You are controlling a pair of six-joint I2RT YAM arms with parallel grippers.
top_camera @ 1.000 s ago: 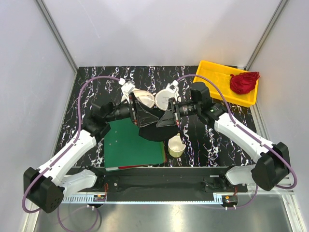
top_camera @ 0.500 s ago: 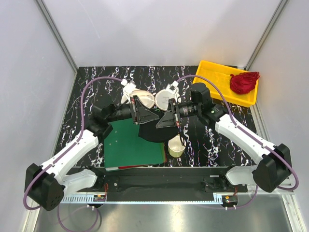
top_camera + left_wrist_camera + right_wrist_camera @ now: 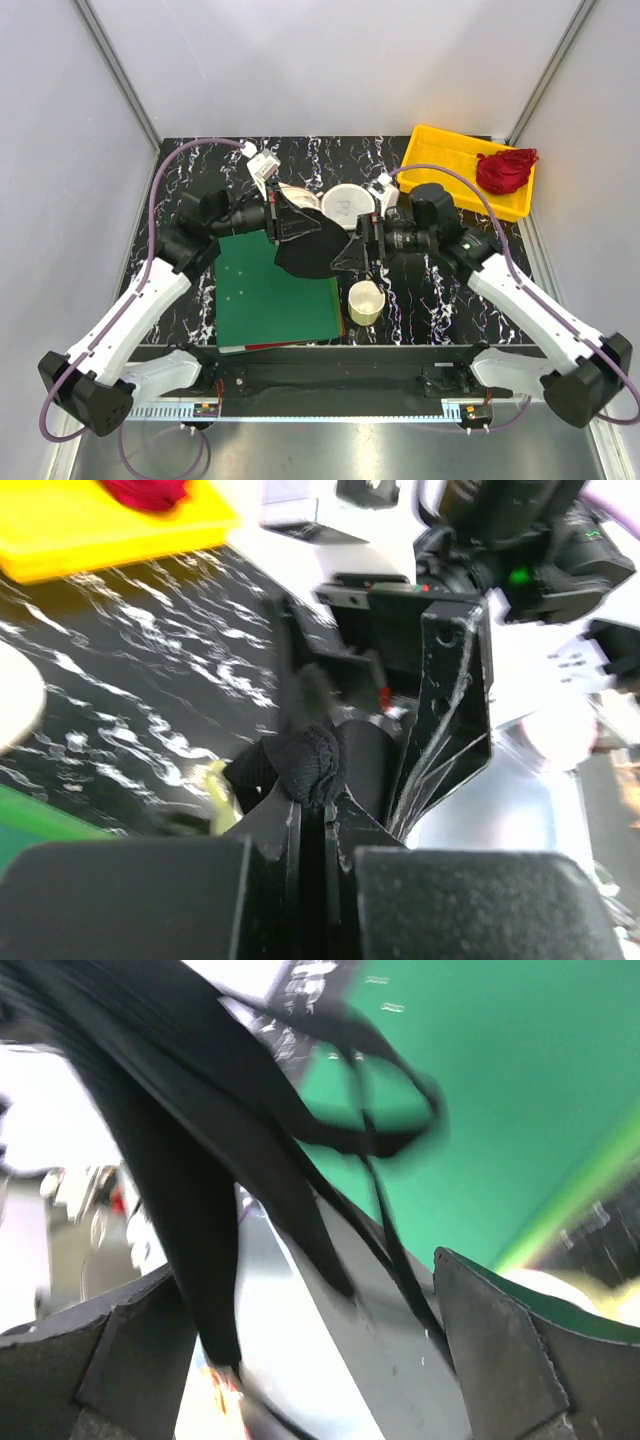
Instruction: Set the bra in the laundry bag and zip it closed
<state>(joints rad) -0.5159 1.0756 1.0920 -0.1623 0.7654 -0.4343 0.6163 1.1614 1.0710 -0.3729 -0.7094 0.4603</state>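
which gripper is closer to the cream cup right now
Right. The right gripper hangs just behind the cream cup, slightly toward the left. The left gripper is farther off to the left, shut on the bra.

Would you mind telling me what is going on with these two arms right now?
The left gripper is shut on the soft black fabric bra, holding it up between the two arms, partly over the flat green mat. The right gripper is open beside it, and the bra's straps hang across its fingers. The round cream-white mesh laundry bag lies just behind them, and the bra is not yet in it.
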